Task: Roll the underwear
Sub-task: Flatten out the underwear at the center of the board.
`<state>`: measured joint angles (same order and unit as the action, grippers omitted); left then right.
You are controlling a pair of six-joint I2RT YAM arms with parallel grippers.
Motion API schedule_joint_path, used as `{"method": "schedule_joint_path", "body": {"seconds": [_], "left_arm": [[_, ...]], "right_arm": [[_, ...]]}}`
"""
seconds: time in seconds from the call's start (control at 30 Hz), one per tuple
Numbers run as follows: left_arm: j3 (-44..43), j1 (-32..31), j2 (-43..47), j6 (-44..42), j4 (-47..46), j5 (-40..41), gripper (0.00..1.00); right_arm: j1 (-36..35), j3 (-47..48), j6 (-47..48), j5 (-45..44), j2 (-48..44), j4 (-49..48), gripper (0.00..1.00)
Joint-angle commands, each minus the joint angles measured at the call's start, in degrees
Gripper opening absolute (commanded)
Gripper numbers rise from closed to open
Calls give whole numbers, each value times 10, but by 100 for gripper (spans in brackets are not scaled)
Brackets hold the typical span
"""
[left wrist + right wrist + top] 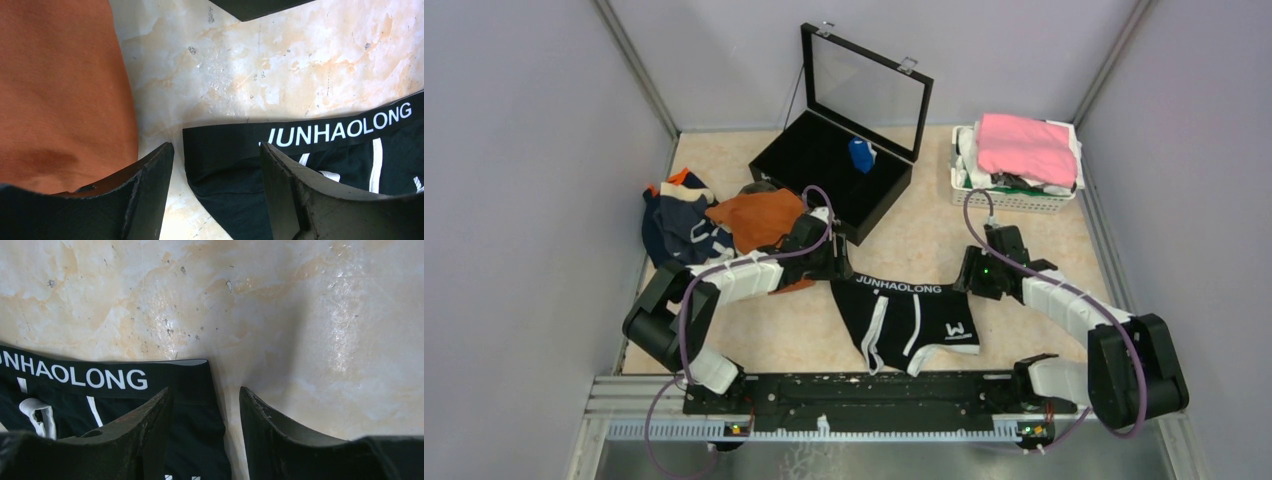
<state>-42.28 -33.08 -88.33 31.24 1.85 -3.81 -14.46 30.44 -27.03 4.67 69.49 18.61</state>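
Bent low over the bench (934,235), the left arm tipped the left gripper (835,264) down, jaws spread astride the left end of the waistband and clasping nothing. The black underwear (914,315) lay flat mid-bench near the front edge, with a rust-orange pair (759,218) just left of it. The right gripper (970,272) stood likewise, parted and empty over the waistband's right corner, with bare bench beyond it toward the right edge.

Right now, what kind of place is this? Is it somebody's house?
Probably a robot practice booth, not a house: plain grey walls box in the table, the left arm and right arm are bolted to a metal rail, and black underwear lies laid out between them.
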Motion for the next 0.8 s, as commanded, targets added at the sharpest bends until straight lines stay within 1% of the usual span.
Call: {"method": "schedule_joint_path", "body": {"seconds": [0.0, 0.1, 0.3, 0.53, 0.57, 0.7, 0.73, 0.77], "left_arm": [[-9, 5, -21, -15, 21, 3, 70], [-5, 4, -24, -15, 16, -4, 68], [5, 4, -31, -20, 2, -8, 59], [13, 5, -36, -21, -15, -20, 39], [13, 4, -35, -20, -14, -22, 36], [13, 5, -35, -17, -14, -26, 20], [11, 6, -33, -16, -14, -26, 16], [9, 5, -29, -15, -14, -25, 12]], "right_arm": [[1, -6, 2, 13, 11, 5, 49], [2, -9, 1, 12, 18, -7, 47], [1, -14, -3, 14, 37, -39, 39], [1, -19, -6, 20, 37, -55, 26], [2, -21, -6, 20, 35, -56, 23], [1, -27, -7, 27, 18, -64, 5], [1, -27, -8, 29, 9, -65, 1], [1, -28, -10, 31, -1, -66, 0]]}}
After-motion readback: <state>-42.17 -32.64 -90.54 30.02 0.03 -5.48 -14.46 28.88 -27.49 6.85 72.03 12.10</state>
